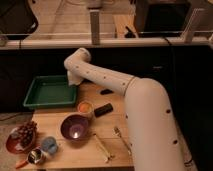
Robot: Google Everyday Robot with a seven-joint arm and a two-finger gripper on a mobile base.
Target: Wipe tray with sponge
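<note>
Green tray (pixel 50 93) flat on table, sponge not visible.
Rectangular, shallow, raised rim, inside looks bare; lies left of the gripper (pixel 74 80), which hangs over its right edge.
</note>
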